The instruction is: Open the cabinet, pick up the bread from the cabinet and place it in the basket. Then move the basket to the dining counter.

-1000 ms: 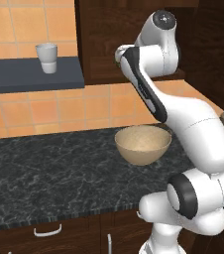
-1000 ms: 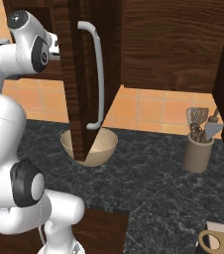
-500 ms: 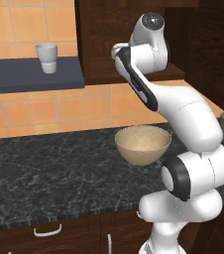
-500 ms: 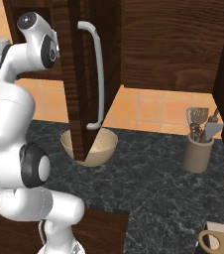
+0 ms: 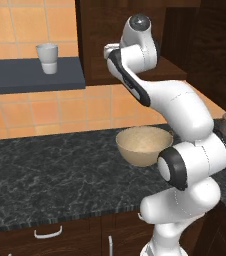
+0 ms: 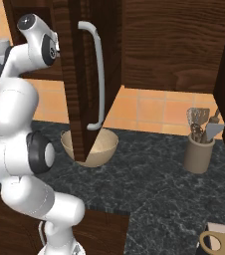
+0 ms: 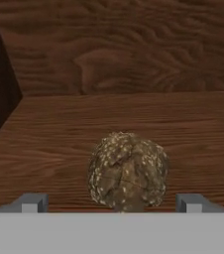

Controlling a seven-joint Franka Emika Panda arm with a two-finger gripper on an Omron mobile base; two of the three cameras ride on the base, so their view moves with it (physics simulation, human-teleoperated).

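Dark brown wood-grain boards — the floor, back and side walls of the wall cabinet — frame the hand view, and on the shelf sits the small, rounded, tan-brown speckled lump of bread, well in front of the back wall. The two-finger gripper stands wide open, its grey fingertips flanking the bread without touching it, a placement that reads as lining up for a grasp. The cabinet's door with its long silver bar handle hangs swung out in the right base view, which is why the arm can reach inside. Below it, on the black speckled granite counter, the round tan-beige bowl-shaped basket waits close under the cabinet — a short drop, I judge, once the bread is lifted out. The bread is nearly round, so it shows no clear long axis or pointing direction.
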